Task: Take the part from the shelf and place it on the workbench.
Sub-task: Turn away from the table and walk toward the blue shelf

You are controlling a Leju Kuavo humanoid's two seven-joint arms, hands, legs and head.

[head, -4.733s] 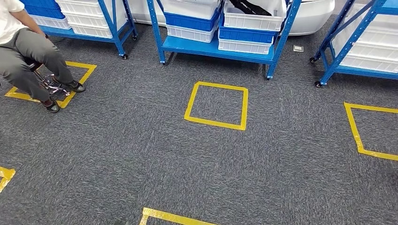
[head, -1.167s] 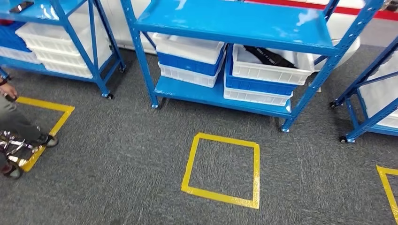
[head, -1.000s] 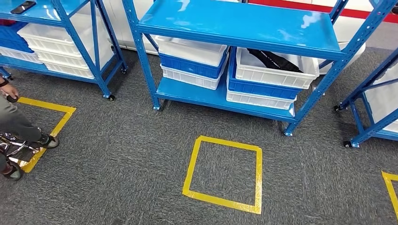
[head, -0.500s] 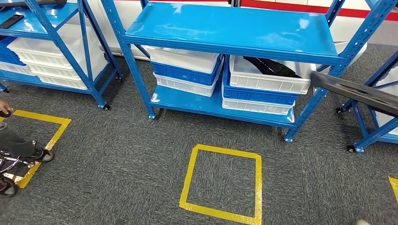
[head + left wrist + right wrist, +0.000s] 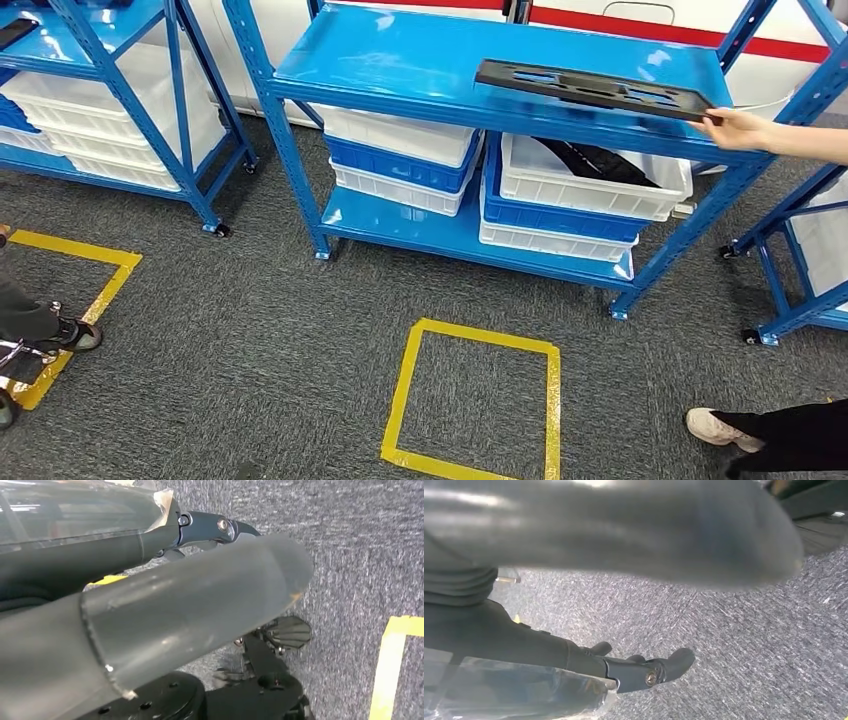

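A long flat black part (image 5: 590, 90) with cut-outs lies on the top board of the middle blue shelf (image 5: 420, 60), toward its right end. A person's hand (image 5: 740, 128) reaches in from the right and holds the part's right end. My left hand (image 5: 190, 595) hangs over the grey carpet, its thick grey thumb apart from the dark fingers (image 5: 220, 527), and it holds nothing. My right hand (image 5: 624, 535) hangs the same way over the carpet, its fingers (image 5: 649, 672) spread from the thumb and empty.
White and blue bins (image 5: 400, 150) fill the middle shelf's lower level; one white bin (image 5: 600, 175) holds a black item. Blue shelves stand to the left (image 5: 120, 90) and right (image 5: 800, 240). A yellow tape square (image 5: 475, 400) marks the carpet. A standing person's shoe (image 5: 715, 428) is at right, a seated person's foot (image 5: 75, 335) at left.
The view has moved closer to the middle shelf and risen. A person has brought the black part in from the right and set it on the top board.
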